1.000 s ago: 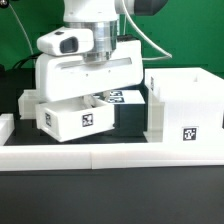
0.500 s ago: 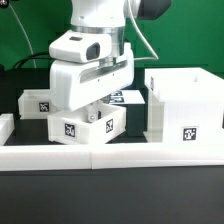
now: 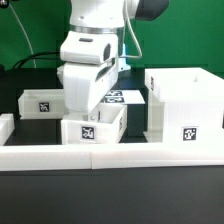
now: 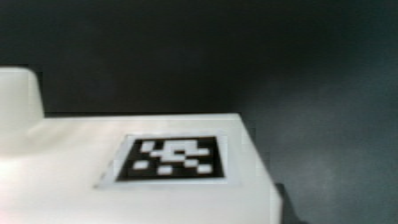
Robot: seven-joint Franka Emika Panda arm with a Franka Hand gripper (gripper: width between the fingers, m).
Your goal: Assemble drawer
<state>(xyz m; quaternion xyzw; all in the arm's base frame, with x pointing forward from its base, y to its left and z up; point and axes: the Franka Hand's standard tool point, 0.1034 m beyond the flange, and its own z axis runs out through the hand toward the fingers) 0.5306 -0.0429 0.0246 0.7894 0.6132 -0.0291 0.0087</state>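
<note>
Three white drawer pieces stand behind the border wall (image 3: 110, 152). Largest is the box shell (image 3: 185, 100). Near it, toward the exterior view's left, sits the near tray (image 3: 104, 124), with the gripper (image 3: 94, 106) directly over it. The far tray (image 3: 40, 103) lies well apart from the box shell on that same side. The jaws, below the gripper's white body, are closed on the near tray's wall. The wrist view shows a square tag (image 4: 173, 160) on white plastic.
</note>
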